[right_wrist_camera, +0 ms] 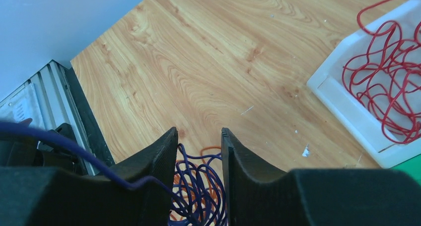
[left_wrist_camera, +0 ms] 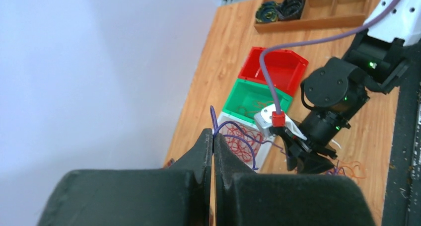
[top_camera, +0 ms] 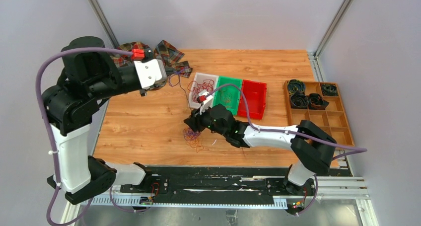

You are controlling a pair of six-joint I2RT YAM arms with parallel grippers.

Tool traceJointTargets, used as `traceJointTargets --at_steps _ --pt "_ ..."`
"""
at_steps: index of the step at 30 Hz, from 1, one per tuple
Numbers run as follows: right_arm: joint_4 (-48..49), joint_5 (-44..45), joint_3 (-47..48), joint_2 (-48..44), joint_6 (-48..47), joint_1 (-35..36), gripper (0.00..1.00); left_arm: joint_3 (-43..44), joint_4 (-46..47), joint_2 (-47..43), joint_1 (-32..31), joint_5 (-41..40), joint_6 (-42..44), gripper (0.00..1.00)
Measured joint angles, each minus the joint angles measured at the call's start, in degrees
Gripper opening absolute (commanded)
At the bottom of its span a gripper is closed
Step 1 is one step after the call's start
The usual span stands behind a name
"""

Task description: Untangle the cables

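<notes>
A tangle of purple and orange cables [top_camera: 192, 136] lies on the wooden table in front of the bins. My right gripper [right_wrist_camera: 198, 134] is lowered over it and stands open, its fingers on either side of the purple loops [right_wrist_camera: 201, 184], with orange cable [right_wrist_camera: 211, 149] beneath. One purple cable [left_wrist_camera: 246, 136] runs up from the tangle to my left gripper [left_wrist_camera: 213, 135], which is raised at the back left and shut on its end. Red cables [right_wrist_camera: 387, 77] lie bunched in the white bin [top_camera: 194, 91].
A green bin [top_camera: 238, 82] holding some orange strands and a red bin [top_camera: 254, 103] stand beside the white one. A wooden compartment tray [top_camera: 342, 121] with dark coils sits at the right. A plaid cloth [top_camera: 168, 51] lies at the back left.
</notes>
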Motion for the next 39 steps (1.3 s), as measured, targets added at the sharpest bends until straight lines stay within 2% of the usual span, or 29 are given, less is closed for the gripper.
traceJointTargets --at_steps 5,12,20,28,31,34,39 --pt "1.7 0.0 -0.9 2.9 1.7 0.0 0.35 2.6 1.4 0.1 0.0 -1.5 0.0 0.00" --pt "3.9 0.3 -5.4 5.8 4.3 0.0 0.37 2.8 11.3 0.0 0.0 -9.0 -0.6 0.00" --pt "8.0 1.6 -7.2 6.3 7.2 0.0 0.46 -5.4 34.3 -2.3 0.0 -23.8 0.5 0.00" --pt "7.8 2.1 -8.7 8.2 8.4 0.0 0.48 -3.2 57.3 -0.7 -0.1 -33.2 4.2 0.00" --pt "7.5 2.2 -8.7 8.2 8.4 0.0 0.48 -4.3 60.1 -2.0 -0.1 -33.4 4.2 0.00" --pt "6.9 2.9 -8.8 7.9 8.3 0.0 0.48 -10.6 60.3 -6.0 -0.1 -33.2 4.1 0.00" --pt "4.7 3.0 -9.9 4.4 7.8 0.0 0.57 -21.2 57.8 -12.2 -0.1 -32.7 4.1 0.00"
